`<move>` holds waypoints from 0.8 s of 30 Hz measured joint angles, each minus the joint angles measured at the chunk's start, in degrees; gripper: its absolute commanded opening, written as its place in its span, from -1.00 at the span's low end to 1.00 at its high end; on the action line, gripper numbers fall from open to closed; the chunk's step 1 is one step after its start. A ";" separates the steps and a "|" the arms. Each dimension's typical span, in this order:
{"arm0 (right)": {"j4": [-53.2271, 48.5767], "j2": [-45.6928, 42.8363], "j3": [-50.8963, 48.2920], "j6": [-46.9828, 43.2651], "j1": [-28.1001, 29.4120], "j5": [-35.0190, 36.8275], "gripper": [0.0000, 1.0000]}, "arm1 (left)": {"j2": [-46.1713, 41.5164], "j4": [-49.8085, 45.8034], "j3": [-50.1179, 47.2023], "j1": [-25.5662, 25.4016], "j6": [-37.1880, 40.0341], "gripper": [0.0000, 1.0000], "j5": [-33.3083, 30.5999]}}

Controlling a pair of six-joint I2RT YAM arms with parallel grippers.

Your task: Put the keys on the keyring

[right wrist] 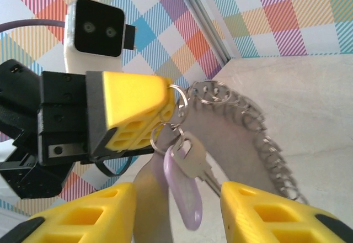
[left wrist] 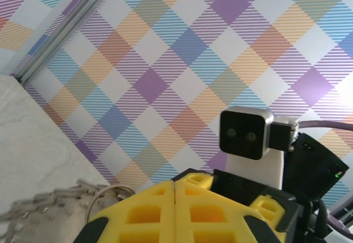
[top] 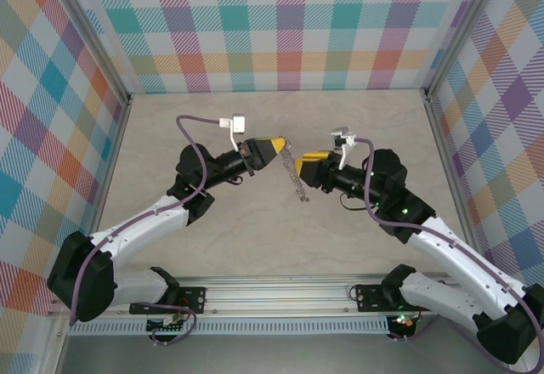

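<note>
My left gripper (top: 283,146) is shut on the top of the keyring (top: 296,174), which hangs edge-on below it, above the table. In the right wrist view the left gripper's yellow fingers (right wrist: 135,110) pinch the keyring (right wrist: 251,124), a silvery hoop lined with small wire loops. The keys (right wrist: 194,159), one metal key with a lilac tag (right wrist: 185,193), dangle from a small split ring just under that grip. My right gripper (right wrist: 176,212) is open, its fingers either side of the hanging tag without touching it. In the left wrist view the left gripper (left wrist: 174,185) is shut, with the keyring (left wrist: 102,196) at lower left.
The pale stone-patterned table (top: 212,246) lies below both arms. Plaid walls (top: 280,25) close off the back and both sides. The right arm's wrist camera (left wrist: 246,133) faces the left gripper at close range.
</note>
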 measured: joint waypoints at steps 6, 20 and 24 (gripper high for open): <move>4.72 1.60 0.28 2.67 -1.22 -0.57 -0.18 | -0.02 0.90 0.00 0.00 -0.39 -1.00 1.14; 13.16 6.21 0.35 8.48 -2.78 -5.75 -0.32 | -0.02 0.94 0.00 0.00 -1.25 -1.00 2.01; 13.84 6.93 0.46 9.29 -2.78 -6.75 -0.41 | -0.02 0.94 0.00 0.00 -1.25 -1.00 2.29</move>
